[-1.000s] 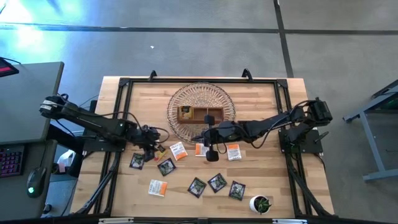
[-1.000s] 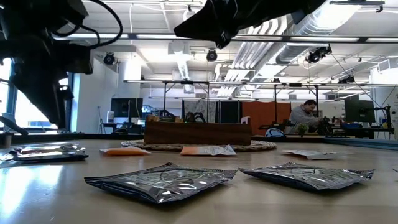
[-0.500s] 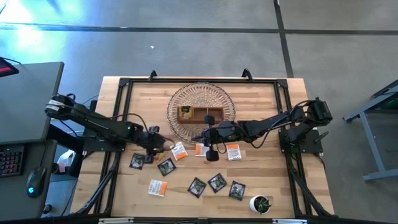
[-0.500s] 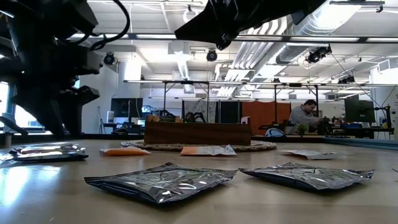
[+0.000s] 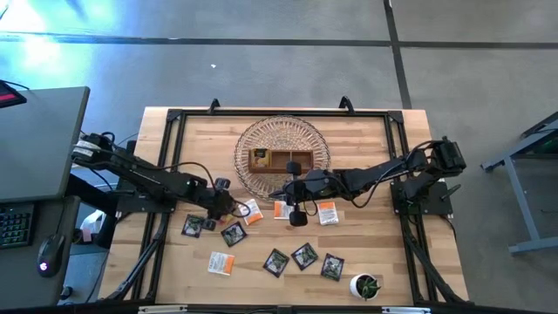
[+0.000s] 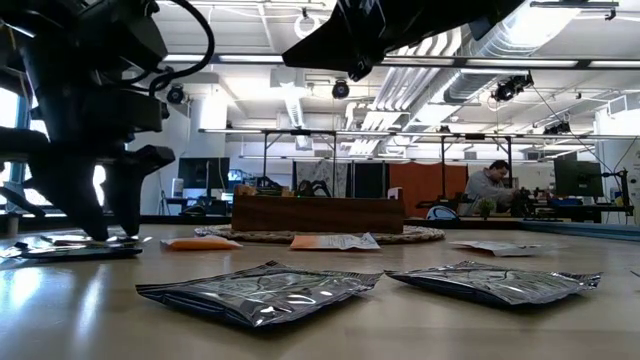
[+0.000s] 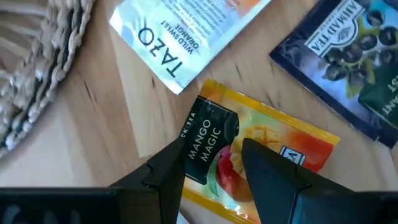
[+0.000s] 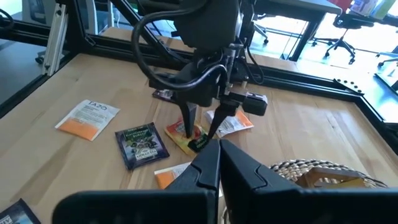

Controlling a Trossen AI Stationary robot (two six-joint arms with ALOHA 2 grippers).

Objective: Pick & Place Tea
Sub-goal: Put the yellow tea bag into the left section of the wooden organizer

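A yellow-red tea sachet (image 7: 267,134) lies flat on the wooden table beside a white-and-orange one (image 7: 180,31) and a black one (image 7: 348,56). My left gripper (image 7: 214,149) is open and points steeply down over the yellow-red sachet, one finger on either side of its middle. In the right wrist view the left gripper (image 8: 200,134) stands right above the sachet (image 8: 186,142). My right gripper (image 5: 294,212) is shut with nothing in it and hangs above the sachets at the near edge of the wicker mat (image 5: 283,139). My left gripper comes at the yellow-red sachet from above with its fingers (image 7: 171,165) spread over the printed face (image 7: 211,134). The sachet lies flat on the table. Whether the fingertips touch it, I cannot tell.
The brown wooden tray (image 5: 281,160) sits on the wicker mat at the far middle. More white-and-orange sachets (image 5: 327,212) and black sachets (image 5: 304,255) are scattered over the near half. A small potted plant (image 5: 366,285) stands at the near right edge.
My left gripper has come down and toward the table's right, onto the yellow-red sachet, and has rolled about its own pointing line. It has stayed open. The sachets have not moved.
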